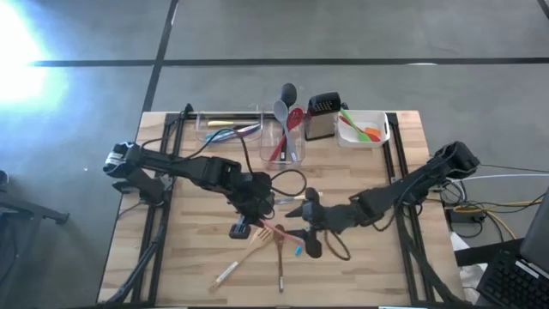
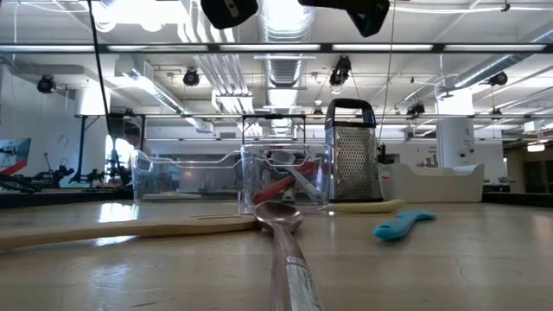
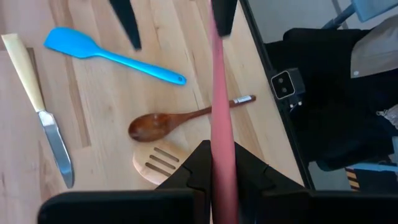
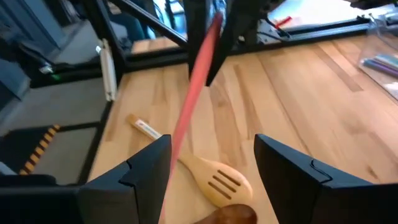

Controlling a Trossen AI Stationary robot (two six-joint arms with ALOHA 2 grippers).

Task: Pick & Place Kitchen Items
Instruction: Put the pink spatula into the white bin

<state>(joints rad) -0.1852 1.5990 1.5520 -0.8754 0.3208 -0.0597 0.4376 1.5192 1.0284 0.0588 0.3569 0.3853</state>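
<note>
Smooth wooden table [image 1: 403,257], slim pink utensil [image 3: 219,124]

We list: steel box grater [image 1: 322,117] upright at the table's [image 1: 403,266] far edge, between a clear tub [image 1: 281,142] and a white tub [image 1: 364,137]

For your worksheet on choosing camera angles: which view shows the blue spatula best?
The left wrist view: the blue spatula lies whole on bare wood, blade and handle clear. The low view shows it side-on as a low blue shape. The high view gives only a blue speck by the right hand. The right wrist view misses it.
</note>
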